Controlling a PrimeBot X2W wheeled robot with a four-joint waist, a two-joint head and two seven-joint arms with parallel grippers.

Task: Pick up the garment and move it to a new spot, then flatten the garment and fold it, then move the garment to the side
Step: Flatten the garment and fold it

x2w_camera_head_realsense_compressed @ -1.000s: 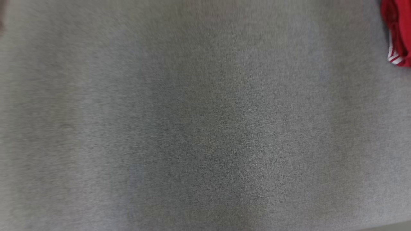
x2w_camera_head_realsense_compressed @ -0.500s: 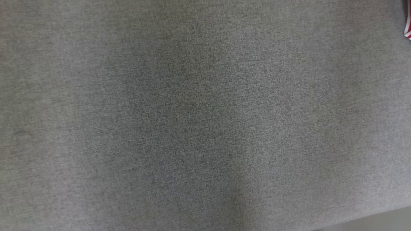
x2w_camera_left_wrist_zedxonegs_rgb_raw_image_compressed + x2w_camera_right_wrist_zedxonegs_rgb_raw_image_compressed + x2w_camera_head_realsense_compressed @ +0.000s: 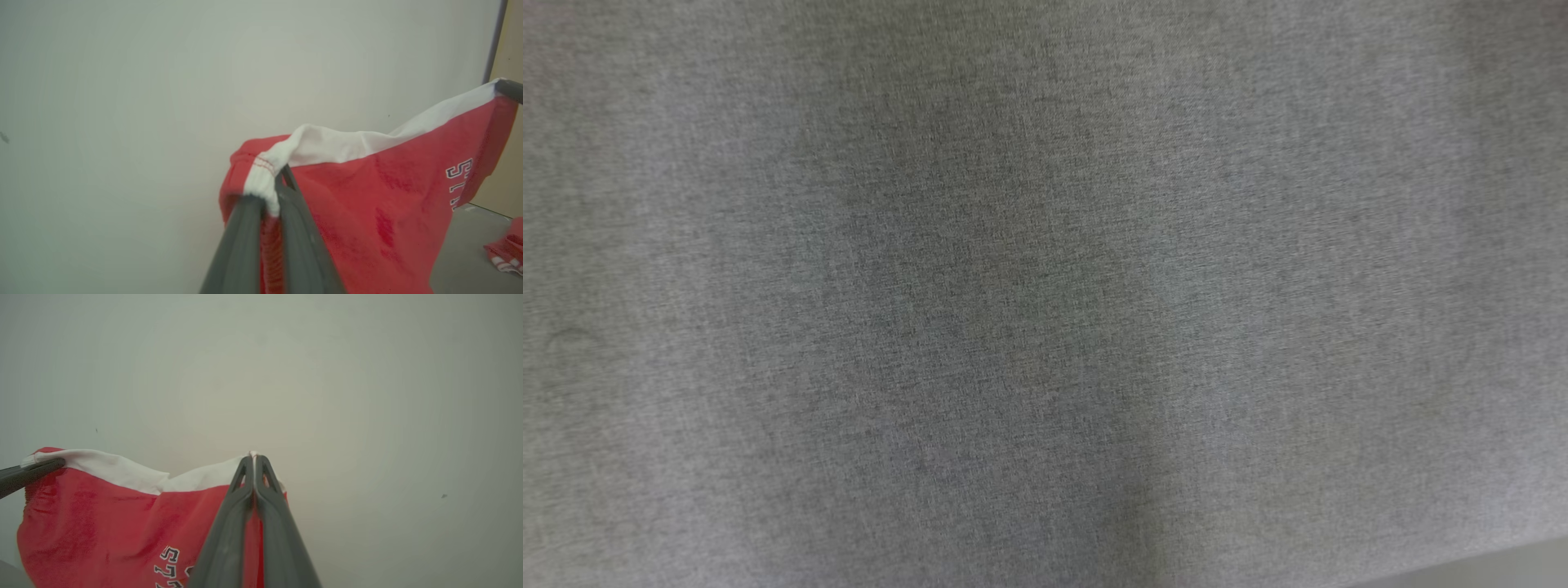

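Moved: our head camera has swung over the last second, so the grey table point(image 3: 1045, 294) sits shifted in frame and the red cloth has gone out at the top right edge.
Garment: we see the garment point(image 3: 367, 212), red with a white band point(image 3: 335, 145), held up off the table and hanging in front of a pale wall point(image 3: 122, 102).
Left gripper: our left gripper point(image 3: 271, 192) is clamped on one end of the band, with cloth bunched between its fingers.
Right gripper: our right gripper point(image 3: 254, 459) is pinched tight on the other end of the band, fingertips together on the hem.
Span: the band runs between our two grippers with a slight sag in the middle.
Letters: dark-edged white letters point(image 3: 169, 559) sit on the red near the right gripper's end; we cannot read the word.
Other cloth: a red piece point(image 3: 504, 253) with white stripes lies on the table at the lower right of the left wrist view; we cannot tell whether it belongs to the garment.
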